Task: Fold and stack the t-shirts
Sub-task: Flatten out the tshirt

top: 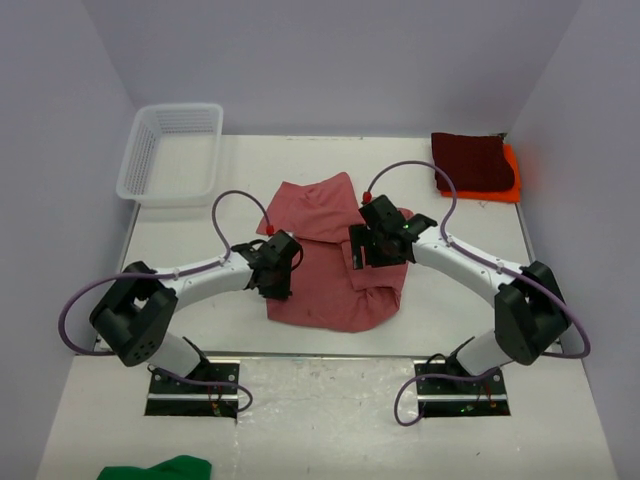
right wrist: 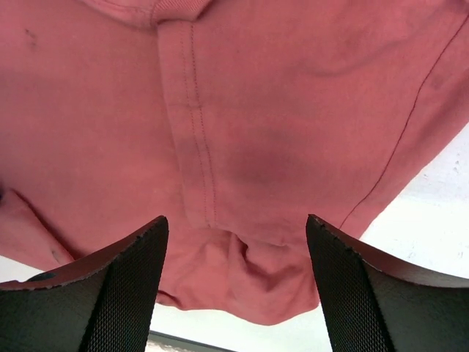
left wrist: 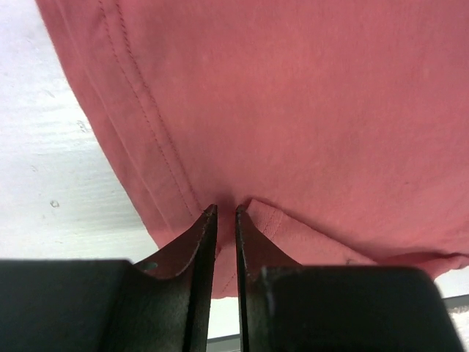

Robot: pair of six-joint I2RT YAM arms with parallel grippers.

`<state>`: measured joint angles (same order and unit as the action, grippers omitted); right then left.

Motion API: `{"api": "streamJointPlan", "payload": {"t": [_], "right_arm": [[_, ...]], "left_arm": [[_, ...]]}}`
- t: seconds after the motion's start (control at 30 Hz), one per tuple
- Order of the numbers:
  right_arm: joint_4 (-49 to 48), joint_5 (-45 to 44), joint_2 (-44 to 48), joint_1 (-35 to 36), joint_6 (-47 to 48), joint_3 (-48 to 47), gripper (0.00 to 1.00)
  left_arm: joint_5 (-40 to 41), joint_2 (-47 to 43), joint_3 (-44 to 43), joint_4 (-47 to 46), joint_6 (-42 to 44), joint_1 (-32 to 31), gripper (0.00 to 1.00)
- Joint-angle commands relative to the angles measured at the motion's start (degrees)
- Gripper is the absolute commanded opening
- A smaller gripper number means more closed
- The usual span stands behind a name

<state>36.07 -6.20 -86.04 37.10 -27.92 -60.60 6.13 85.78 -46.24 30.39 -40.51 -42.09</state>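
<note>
The faded rose t-shirt lies partly folded and rumpled in the middle of the table. My left gripper is at its left edge. In the left wrist view that gripper is shut on the shirt's stitched hem. My right gripper is over the shirt's right side. In the right wrist view it is open wide above a bunched fold, holding nothing. The dark maroon shirt lies folded on the bright orange shirt at the back right.
A white mesh basket stands at the back left. A green cloth lies at the near edge, in front of the left arm's base. Bare table shows between the basket and the shirt.
</note>
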Motion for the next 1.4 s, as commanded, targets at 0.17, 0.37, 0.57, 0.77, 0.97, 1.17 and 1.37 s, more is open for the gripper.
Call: {"api": "streamJointPlan", "payload": {"t": [0.17, 0.37, 0.57, 0.77, 0.97, 1.17, 1.37], "right_arm": [[-4.26, 1.01, 0.7, -0.01, -0.64, -0.22, 0.76], [-5.58, 2.06, -1.32, 0.08, -0.73, 0.92, 0.76], [-6.19, 2.15, -2.12, 0.34, -0.99, 1.1, 0.76], [-6.37, 2.42, -2.82, 0.52, -1.26, 0.75, 0.76], [-6.63, 2.59, -3.52, 0.87, -1.35, 0.57, 0.76], [-6.81, 2.77, -4.49, 1.74, -1.43, 0.48, 0.76], [-6.54, 2.16, -3.7, 1.66, -1.35, 1.1, 0.76]], "left_arm": [[-2.62, -1.84, 0.45, -2.09, -1.94, -1.07, 0.19], [-3.4, -3.42, 0.53, -2.0, -2.29, -1.42, 0.31], [-5.34, -6.23, 4.39, -2.18, -5.8, -4.4, 0.3], [-5.51, -12.47, 9.58, -2.27, -12.48, -11.96, 0.29], [-0.96, -18.36, 8.63, 2.64, -22.13, -22.76, 0.14], [8.81, -14.6, 0.54, 12.84, -24.62, -27.52, 0.16], [9.42, -6.16, -1.57, 11.71, -24.61, -29.89, 0.17]]}}
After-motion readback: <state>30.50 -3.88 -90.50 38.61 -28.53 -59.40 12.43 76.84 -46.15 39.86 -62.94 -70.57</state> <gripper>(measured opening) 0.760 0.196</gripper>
